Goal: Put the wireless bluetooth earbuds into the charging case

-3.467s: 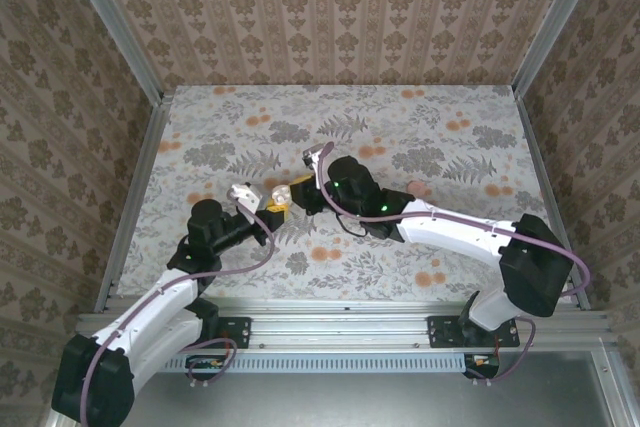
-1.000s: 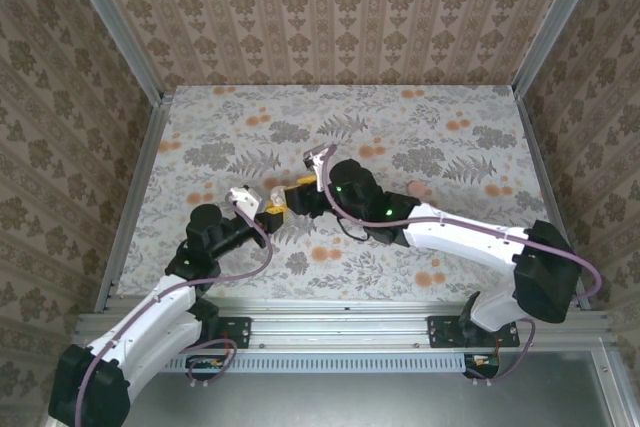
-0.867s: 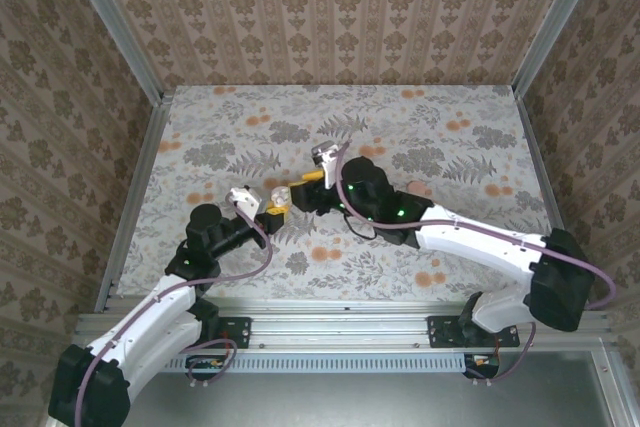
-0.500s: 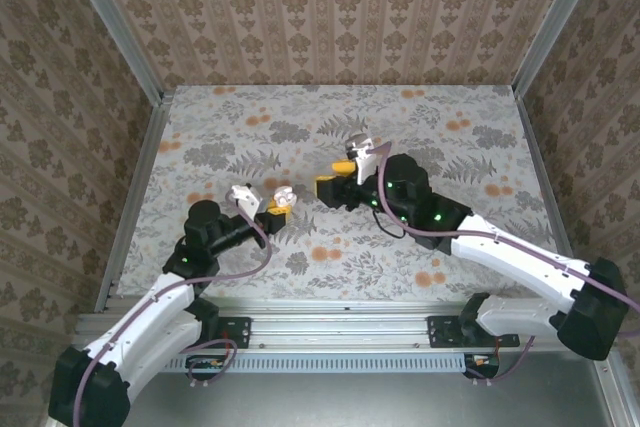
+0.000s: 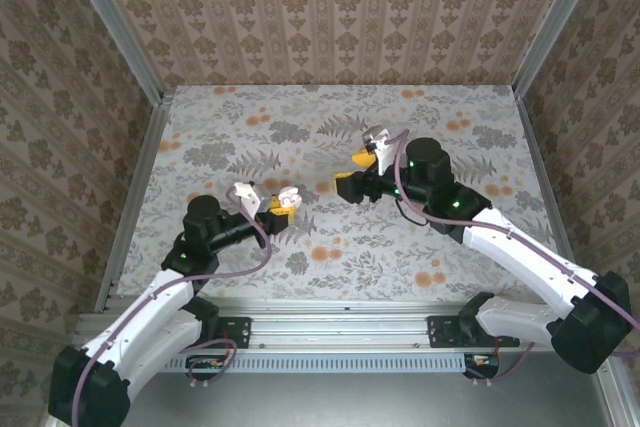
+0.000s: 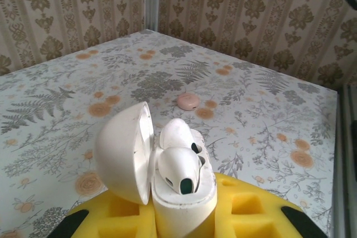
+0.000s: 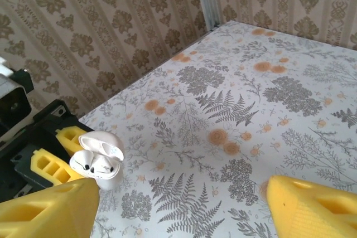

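Left wrist view: the white charging case [image 6: 167, 182] stands upright between the yellow foam pads of the left jaws, which are clamped on its lower body. Its rounded lid is swung open to the left, and two glossy white earbuds [image 6: 178, 168] sit side by side in it, the nearer one showing a dark spot. In the top external view the case [image 5: 286, 197] is left of centre, above the surface [image 5: 250, 127]. The surface is patterned with grey ferns and orange blooms, and a small pink disc [image 6: 188, 101] lies on it. Damask wallpaper lines the walls, with metal posts in the corners. A second ago the right jaws were at the case – now they have drawn back to the right and stand wide, holding nothing.
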Controlling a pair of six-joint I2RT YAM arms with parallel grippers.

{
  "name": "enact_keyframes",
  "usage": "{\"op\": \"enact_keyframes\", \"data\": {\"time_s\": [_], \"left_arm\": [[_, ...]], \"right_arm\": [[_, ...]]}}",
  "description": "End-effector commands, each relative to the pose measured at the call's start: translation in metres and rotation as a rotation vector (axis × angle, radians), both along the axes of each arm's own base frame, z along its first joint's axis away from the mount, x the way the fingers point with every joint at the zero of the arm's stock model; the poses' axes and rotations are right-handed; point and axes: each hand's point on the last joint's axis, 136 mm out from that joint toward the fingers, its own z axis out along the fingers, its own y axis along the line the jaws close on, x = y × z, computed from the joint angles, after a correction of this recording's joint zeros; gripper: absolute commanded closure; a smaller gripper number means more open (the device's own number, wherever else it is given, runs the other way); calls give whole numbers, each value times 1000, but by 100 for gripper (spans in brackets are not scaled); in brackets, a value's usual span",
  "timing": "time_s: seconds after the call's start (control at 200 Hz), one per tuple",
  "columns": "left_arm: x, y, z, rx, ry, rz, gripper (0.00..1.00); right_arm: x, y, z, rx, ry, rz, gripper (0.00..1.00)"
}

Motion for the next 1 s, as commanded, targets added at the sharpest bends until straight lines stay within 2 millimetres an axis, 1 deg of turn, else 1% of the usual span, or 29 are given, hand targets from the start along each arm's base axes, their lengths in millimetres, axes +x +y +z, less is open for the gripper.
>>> {"op": "enact_keyframes", "data": {"time_s": [0.0,0.135,0.17,0.245,0.39,0.51,0.72,0.82,0.995], "left_arm": [[-9,-8,23,-27,-49,-79,86],[-13,-11,27,-28,-58,-105,86],[-14,-12,29,-29,-63,-112,86],[-15,-13,30,-26,-66,-123,86],[-19,-15,33,-22,-69,-150,86],[-22,-17,34,-18,-74,-166,86],[-31,-21,37,-9,-116,-219,86],[-34,-22,38,-6,-131,-232,86],[-39,-25,41,0,-150,-262,86]], "right_arm": [[-15,11,-1,-29,-51,179,19],[-17,12,-5,-88,-120,242,16],[-18,12,-7,-105,-133,260,12],[-22,12,-11,-134,-165,312,10],[-33,15,-18,-161,-192,429,9],[-36,15,-24,-180,-197,489,9],[-46,15,-41,-235,-251,616,12],[-42,16,-45,-262,-236,627,11],[-43,21,-49,-277,-232,675,11]]}}
